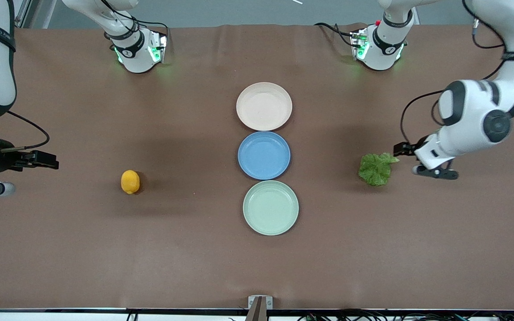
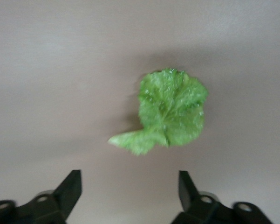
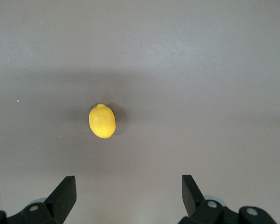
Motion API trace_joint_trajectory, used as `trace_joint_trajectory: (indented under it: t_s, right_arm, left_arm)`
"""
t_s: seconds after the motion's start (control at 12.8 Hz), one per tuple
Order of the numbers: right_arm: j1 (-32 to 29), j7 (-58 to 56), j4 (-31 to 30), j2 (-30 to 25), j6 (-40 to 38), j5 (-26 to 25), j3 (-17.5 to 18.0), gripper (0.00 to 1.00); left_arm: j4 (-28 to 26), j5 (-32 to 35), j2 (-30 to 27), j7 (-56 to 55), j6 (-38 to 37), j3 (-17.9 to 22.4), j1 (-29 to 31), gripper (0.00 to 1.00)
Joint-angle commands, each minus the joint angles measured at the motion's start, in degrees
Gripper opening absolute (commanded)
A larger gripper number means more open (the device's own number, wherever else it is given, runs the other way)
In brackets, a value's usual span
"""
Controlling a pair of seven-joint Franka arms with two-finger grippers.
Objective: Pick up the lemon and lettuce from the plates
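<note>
- Left gripper (image 1: pixel 406 160) hangs spread wide, empty, beside the lettuce (image 1: pixel 376 168) on the brown table (image 1: pixel 105 245).
- Right gripper (image 3: pixel 129 198) waits, spread too, lemon (image 1: pixel 130 182) apart.
- 3 plates (image 1: pixel 264 106) sit mid-table.

- The lemon (image 1: pixel 130 182), small, oval and orange-yellow, lies on the bare desk toward the right arm's end, well apart from the plates.
- The lettuce (image 1: pixel 376 168), a ruffled bright green leaf, lies flat on the desk toward the left arm's end.
- The beige-pink plate (image 1: pixel 264 106) and mint green plate (image 1: pixel 271 207) sit empty mid-desk, the green one nearer the front camera.
</note>
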Motion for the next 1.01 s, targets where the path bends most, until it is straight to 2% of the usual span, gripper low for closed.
trace_joint_trajectory:
  t_s: [0.0,0.23,0.47,0.62,0.86,0.94]
  right_arm:
    - [-0.76,0.13,1.03,0.75,-3.82,0.01,0.68,1.0]
    - [-0.94,0.13,-0.02,-1.08,-3.92,0.46,0.68,1.0]
    - [-0.59,0.22,-12.28,-10.37,2.03,0.54,0.59,1.0]
    - [-0.33,0.48,-20.82,-16.89,6.26,0.46,0.59,1.0]
    - [0.29,2.58,-22.7,-20.5,5.14,0.46,0.68,1.0]
    - [0.64,3.9,-22.61,-21.39,4.09,0.37,0.68,1.0]
  left_arm:
    - [7.0,0.8,-5.6,-0.1,-11.83,-0.39,0.61,1.0]
    - [15.0,0.53,-9.73,-0.19,-21.16,0.31,0.96,1.0]
    - [23.17,0.27,-10.36,-0.19,-26.26,1.27,0.97,1.0]
    - [26.7,0.45,-10.36,-0.37,-28.04,1.28,0.79,1.0]
    - [28.82,0.53,-9.66,-0.37,-28.04,1.8,-0.26,1.0]
    - [29.87,0.53,-9.4,-0.45,-27.95,4.07,-2.7,1.0]
